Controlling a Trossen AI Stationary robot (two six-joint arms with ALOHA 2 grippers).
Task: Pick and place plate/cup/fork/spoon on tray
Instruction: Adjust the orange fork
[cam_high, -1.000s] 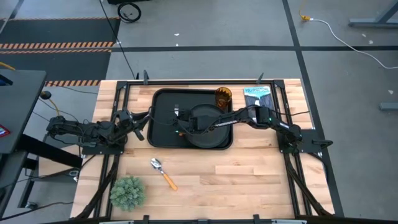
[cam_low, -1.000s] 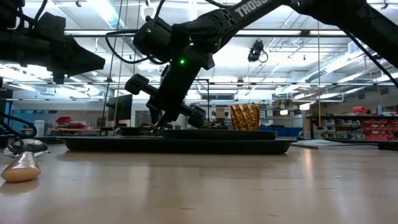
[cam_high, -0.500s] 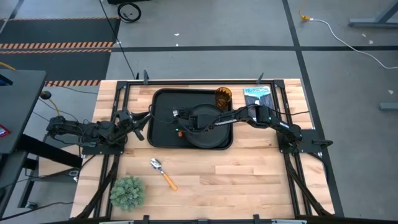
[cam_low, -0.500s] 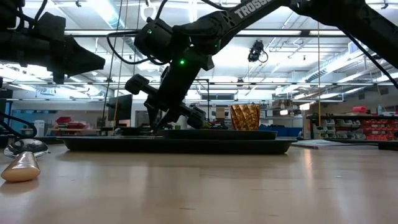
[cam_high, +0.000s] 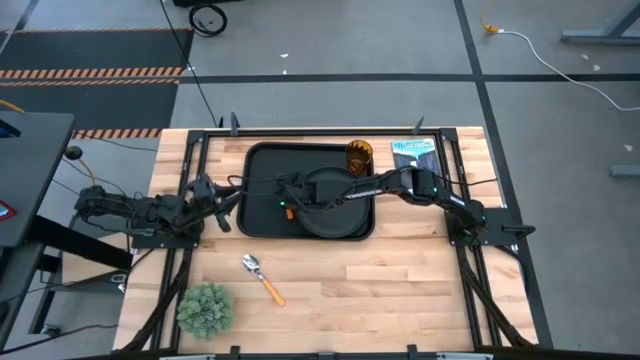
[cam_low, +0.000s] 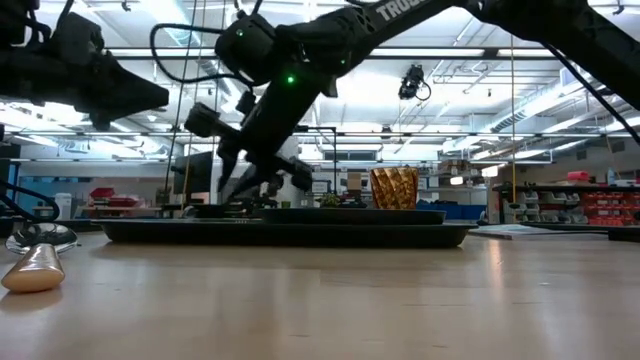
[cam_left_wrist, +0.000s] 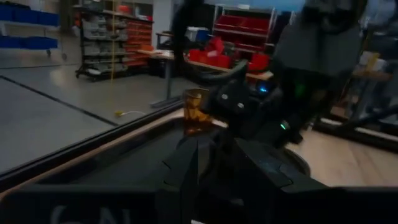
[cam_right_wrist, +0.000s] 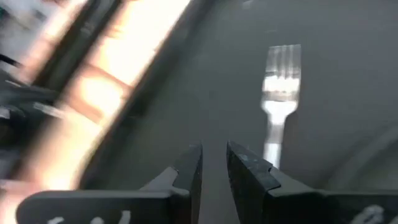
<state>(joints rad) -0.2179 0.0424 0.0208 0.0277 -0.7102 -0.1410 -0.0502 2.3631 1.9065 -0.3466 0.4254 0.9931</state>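
Observation:
The black tray (cam_high: 258, 165) lies on the wooden table. The round black plate (cam_high: 340, 205) rests on its right half, and the amber cup (cam_high: 359, 155) stands upright at its far right corner. The fork (cam_right_wrist: 280, 87) lies flat on the tray floor, tines away from my right gripper, its handle hidden behind one finger. My right gripper (cam_high: 284, 195) hovers just over the tray's left half beside the fork, its fingers (cam_right_wrist: 189, 167) a narrow gap apart and empty. My left gripper (cam_high: 215, 195) waits part open off the tray's left edge. The spoon (cam_high: 262, 277) lies on the table near the front.
A green fuzzy ball (cam_high: 205, 309) sits at the table's near left. A blue packet (cam_high: 413, 155) lies at the far right beside the tray. My right arm (cam_high: 400, 187) stretches across the plate. Bare wood lies between the tray and the near edge.
My right gripper has risen a little off the tray floor and swung toward the tray's left side, tipping as it went. The fork stays flat on the tray.

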